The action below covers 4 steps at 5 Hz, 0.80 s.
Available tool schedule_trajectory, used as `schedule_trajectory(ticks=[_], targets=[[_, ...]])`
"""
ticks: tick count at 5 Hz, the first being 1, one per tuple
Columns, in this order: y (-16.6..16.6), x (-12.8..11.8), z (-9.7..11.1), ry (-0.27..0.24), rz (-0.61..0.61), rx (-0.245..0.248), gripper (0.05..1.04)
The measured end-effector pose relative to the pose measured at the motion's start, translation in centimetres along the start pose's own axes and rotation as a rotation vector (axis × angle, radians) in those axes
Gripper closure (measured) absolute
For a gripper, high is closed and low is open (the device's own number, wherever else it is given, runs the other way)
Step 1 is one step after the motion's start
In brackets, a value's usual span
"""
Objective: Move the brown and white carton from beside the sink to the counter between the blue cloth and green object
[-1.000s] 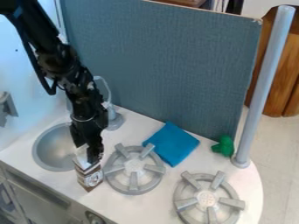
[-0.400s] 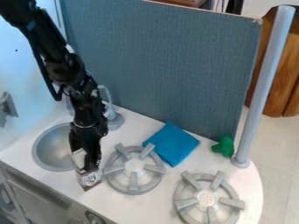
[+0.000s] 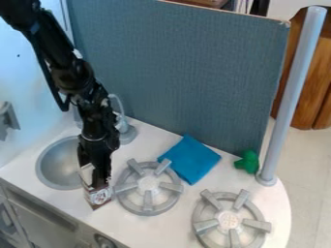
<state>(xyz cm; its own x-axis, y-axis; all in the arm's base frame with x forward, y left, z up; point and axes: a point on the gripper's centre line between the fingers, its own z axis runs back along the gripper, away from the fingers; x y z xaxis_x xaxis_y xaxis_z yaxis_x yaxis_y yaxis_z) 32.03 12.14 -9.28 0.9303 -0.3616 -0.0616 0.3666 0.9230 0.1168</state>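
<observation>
The gripper hangs straight down at the counter's front left, between the sink and the left burner. It is at the upper part of a small brown and white carton and hides much of it. The carton stands on the counter near the front edge, with its lower part and round label in view. Right of it lies a grey burner grate. Behind that grate, a blue cloth lies flat near the divider. A green toy piece rests by the pole.
A round metal sink is left of the gripper, with a grey faucet behind it. A second burner grate sits at the front right. The tall blue-grey divider borders the counter's back, and a grey pole rises at the right.
The gripper has come lower over the carton, and the arm's upper part has shifted slightly. The carton is in about the same place. The cloth, green piece and grates have stayed put.
</observation>
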Motion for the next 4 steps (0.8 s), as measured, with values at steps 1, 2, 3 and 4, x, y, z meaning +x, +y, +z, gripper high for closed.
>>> schedule_trajectory(ticks=[1, 2, 3, 4], targets=[[-0.3, 0.0, 0.1, -0.011, -0.007, -0.014, 0.258], [-0.6, 0.1, 1.2, 0.002, 0.008, -0.017, 0.258], [-1.8, 3.0, 4.3, -0.027, -0.036, 0.044, 0.258], [-3.6, 6.6, 6.7, -0.050, -0.115, 0.071, 0.258]])
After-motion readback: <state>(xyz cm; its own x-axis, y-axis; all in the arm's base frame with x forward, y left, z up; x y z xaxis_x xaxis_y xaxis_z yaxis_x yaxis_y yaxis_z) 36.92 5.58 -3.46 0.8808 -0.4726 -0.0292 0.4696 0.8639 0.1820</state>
